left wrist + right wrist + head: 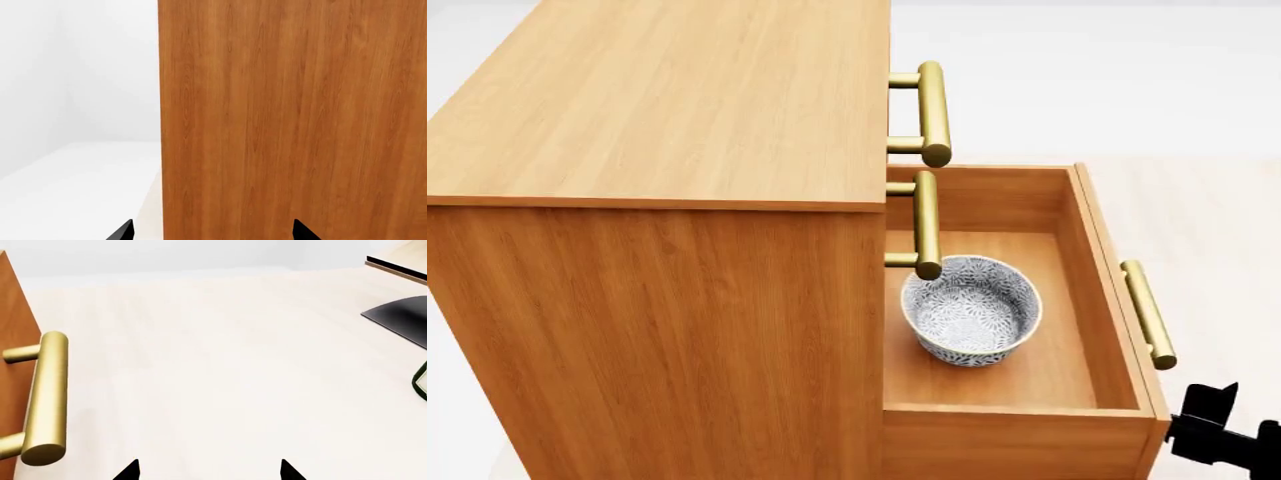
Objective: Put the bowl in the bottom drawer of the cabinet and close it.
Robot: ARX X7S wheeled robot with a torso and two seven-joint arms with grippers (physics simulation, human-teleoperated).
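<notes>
The bowl (972, 310), white with a grey-blue speckled pattern, stands upright inside the bottom drawer (1014, 435), which is pulled well out of the cabinet (654, 110). The drawer's brass handle (1148, 313) faces away from the cabinet. My right gripper (208, 472) is open and empty over pale floor, with a brass bar handle (45, 397) off to one side. Only a black part of the right arm (1225, 435) shows in the head view, just past the drawer's front corner. My left gripper (213, 232) is open, facing the cabinet's flat wood side (287, 115).
The two upper drawers are shut, and their brass handles (932, 112) (925, 225) stick out over the open drawer. A black flat object (400, 320) and a green edge (420, 382) lie on the pale floor beyond the right gripper. White floor (67, 185) lies beside the cabinet.
</notes>
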